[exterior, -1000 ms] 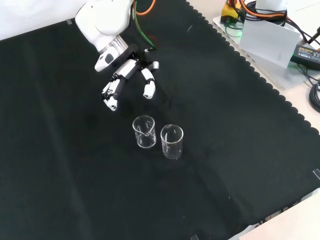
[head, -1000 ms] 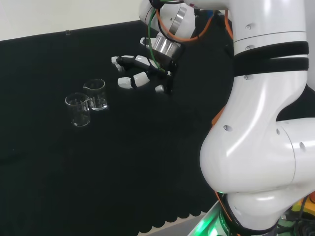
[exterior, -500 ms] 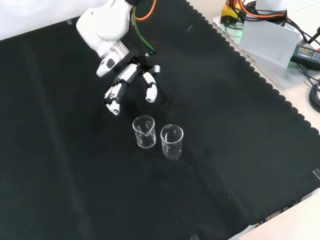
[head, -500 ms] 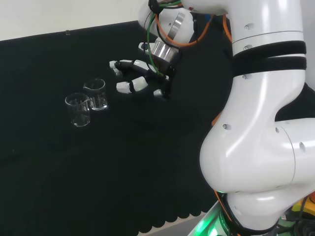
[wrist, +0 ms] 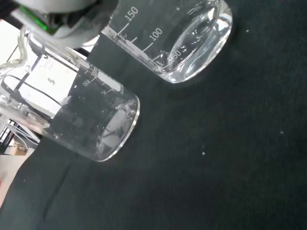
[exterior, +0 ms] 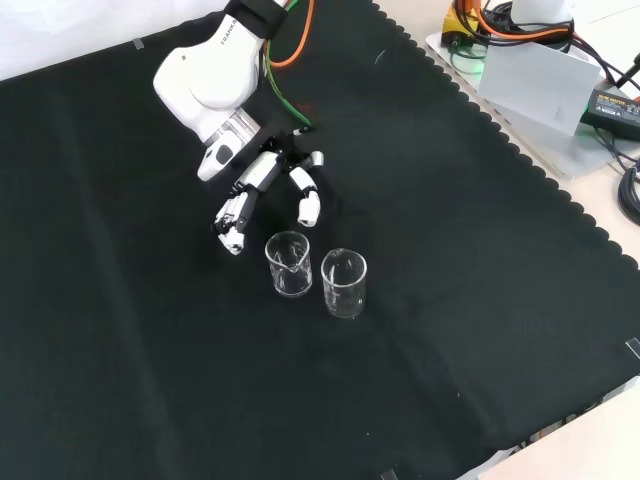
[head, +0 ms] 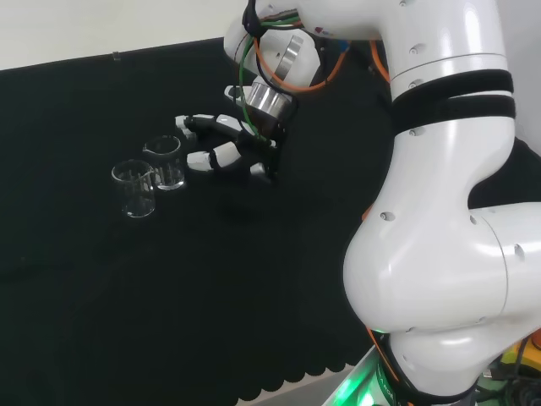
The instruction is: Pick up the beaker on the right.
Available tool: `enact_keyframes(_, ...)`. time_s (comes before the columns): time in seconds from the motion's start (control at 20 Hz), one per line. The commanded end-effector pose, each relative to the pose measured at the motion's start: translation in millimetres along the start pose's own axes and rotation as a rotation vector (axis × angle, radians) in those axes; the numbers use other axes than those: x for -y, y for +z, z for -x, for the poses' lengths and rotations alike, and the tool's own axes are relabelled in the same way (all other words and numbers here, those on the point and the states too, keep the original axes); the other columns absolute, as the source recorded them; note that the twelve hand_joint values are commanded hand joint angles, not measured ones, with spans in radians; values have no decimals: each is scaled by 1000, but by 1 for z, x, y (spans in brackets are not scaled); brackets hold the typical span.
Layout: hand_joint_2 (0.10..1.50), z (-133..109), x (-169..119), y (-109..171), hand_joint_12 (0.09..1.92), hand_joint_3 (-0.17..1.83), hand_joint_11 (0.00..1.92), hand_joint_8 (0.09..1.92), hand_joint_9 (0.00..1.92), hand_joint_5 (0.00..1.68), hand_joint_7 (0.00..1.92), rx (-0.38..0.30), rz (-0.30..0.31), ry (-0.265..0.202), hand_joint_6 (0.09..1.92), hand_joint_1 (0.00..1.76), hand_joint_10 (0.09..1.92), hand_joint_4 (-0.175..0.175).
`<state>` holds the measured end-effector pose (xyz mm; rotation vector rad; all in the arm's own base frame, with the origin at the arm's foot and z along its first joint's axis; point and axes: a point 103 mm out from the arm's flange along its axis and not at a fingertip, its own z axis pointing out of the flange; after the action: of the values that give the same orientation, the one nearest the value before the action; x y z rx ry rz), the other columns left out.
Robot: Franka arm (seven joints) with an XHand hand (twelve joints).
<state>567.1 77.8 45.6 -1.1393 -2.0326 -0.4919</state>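
Your hand (exterior: 262, 187) hangs open, fingers spread, at eleven o'clock of the near beaker (exterior: 288, 263) in the front view.

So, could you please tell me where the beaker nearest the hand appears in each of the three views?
Head view: the beaker stands left of centre, just left of the hand.
Front view: it stands near the centre, just below the hand.
Wrist view: I take it to be the larger beaker, though I cannot be sure.
Shared landmark: the second beaker beside it.
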Motion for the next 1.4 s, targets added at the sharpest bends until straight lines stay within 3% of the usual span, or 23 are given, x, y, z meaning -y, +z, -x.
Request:
enact_keyframes(0.05, 485, -2, -5, 9, 1072, 716, 0, 597, 192, 210, 87, -29, 3, -1, 87, 804, 642, -63)
enact_keyframes(0.9, 486, -8, -13, 24, 1061, 687, 0, 615, 216, 221, 116, -58, 4, -17, 87, 792, 657, -70)
enact_keyframes(1.4, 500, -11, -17, 29, 1213, 656, 0, 655, 333, 288, 218, -73, 49, -34, 87, 792, 668, -81)
